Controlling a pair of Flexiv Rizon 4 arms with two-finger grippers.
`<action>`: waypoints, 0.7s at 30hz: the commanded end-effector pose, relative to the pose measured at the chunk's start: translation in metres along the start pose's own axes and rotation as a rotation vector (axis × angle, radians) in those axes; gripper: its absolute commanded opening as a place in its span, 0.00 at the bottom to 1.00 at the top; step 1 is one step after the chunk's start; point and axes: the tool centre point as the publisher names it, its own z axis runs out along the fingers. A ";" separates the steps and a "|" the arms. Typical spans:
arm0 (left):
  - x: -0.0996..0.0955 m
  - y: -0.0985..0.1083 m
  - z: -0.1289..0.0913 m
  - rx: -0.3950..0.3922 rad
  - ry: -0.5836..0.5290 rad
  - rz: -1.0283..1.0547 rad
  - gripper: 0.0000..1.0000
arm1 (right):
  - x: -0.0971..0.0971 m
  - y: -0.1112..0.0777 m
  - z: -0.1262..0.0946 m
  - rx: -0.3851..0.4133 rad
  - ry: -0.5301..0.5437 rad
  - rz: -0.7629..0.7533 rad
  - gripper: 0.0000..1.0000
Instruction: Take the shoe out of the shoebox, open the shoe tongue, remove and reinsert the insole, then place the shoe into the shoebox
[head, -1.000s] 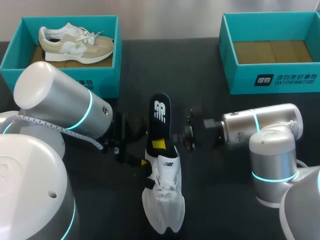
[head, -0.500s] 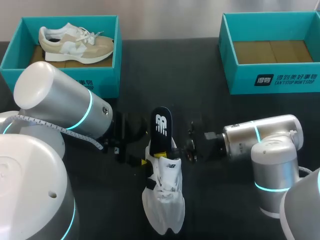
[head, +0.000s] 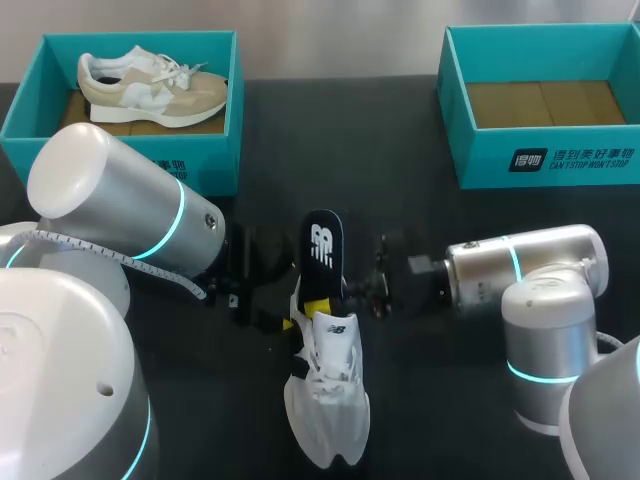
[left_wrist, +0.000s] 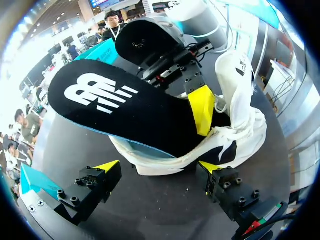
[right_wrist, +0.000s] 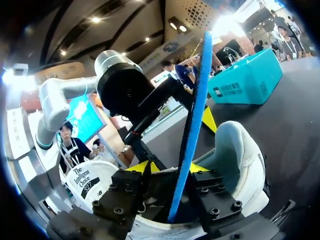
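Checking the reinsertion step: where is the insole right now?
In the head view, the black insole is near the table's middle. Its lower end sits in the opening of the white shoe and the rest sticks out, between the open fingers of the right gripper.

The black table (head: 430, 410) bears the left shoebox (head: 205, 165) and right shoebox (head: 560, 165) along its far edge, a white shoe (head: 330, 405) nearer the front.
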 end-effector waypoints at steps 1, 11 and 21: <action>0.001 0.001 0.000 0.002 0.000 0.001 1.00 | 0.001 0.007 0.000 0.004 -0.001 -0.009 0.45; 0.001 0.001 0.000 0.002 0.000 0.001 1.00 | -0.007 0.026 -0.001 -0.006 -0.007 -0.035 0.42; 0.001 0.001 0.000 0.002 0.000 0.001 1.00 | -0.016 0.025 0.000 -0.019 -0.012 0.014 0.00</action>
